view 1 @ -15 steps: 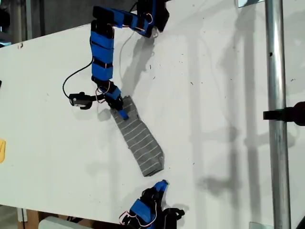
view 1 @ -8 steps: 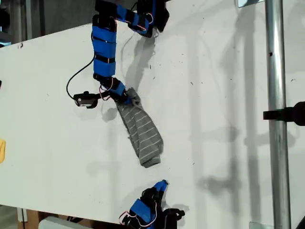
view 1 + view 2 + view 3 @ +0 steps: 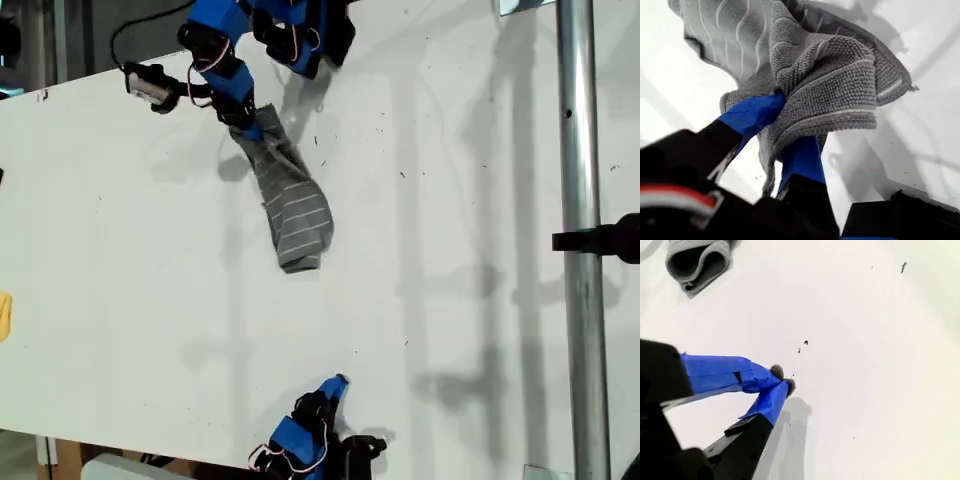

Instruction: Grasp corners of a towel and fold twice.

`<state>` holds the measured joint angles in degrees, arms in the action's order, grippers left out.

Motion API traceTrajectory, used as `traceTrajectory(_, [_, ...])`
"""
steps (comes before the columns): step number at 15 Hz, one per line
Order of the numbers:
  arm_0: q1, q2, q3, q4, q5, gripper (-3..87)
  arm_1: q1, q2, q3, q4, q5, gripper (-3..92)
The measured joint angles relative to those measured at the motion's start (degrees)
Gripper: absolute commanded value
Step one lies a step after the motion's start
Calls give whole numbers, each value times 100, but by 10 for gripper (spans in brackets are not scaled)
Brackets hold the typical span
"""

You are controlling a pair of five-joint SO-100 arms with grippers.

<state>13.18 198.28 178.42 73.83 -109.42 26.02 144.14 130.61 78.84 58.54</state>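
My first tool [image 3: 777,127] clamped on bunched end of towel [image 3: 290,205]; rest trails away from it across tabletop [image 3: 450,250], folded far end near my second tool [image 3: 780,382], tips together, empty. Judgement: drag low, keep clamp firm, let layers settle flat before release

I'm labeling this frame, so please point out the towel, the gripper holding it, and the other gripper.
towel [image 3: 295,215]: exterior view, on the striped middle of the hanging cloth.
my first gripper [image 3: 782,127]: first wrist view, between the blue fingertips pinching the cloth.
my second gripper [image 3: 782,380]: second wrist view, where the closed blue tips meet.
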Motion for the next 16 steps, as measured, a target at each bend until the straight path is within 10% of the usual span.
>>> traceTrajectory(3, [-9, 0, 0, 0, 0, -28, -1450, -2347, -1758, -1125, 483, 2])
traceTrajectory(5, [-9, 0, 0, 0, -35, -24, -2065, -5142, -3867, -1441, 492, 279])
traceTrajectory(7, [-9, 0, 0, 0, -105, -24, -2303, -7269, -5854, -1441, 501, 142])
traceTrajectory(16, [-589, 0, 0, 0, 2268, -23, -923, -2443, -2856, -334, 448, 52])
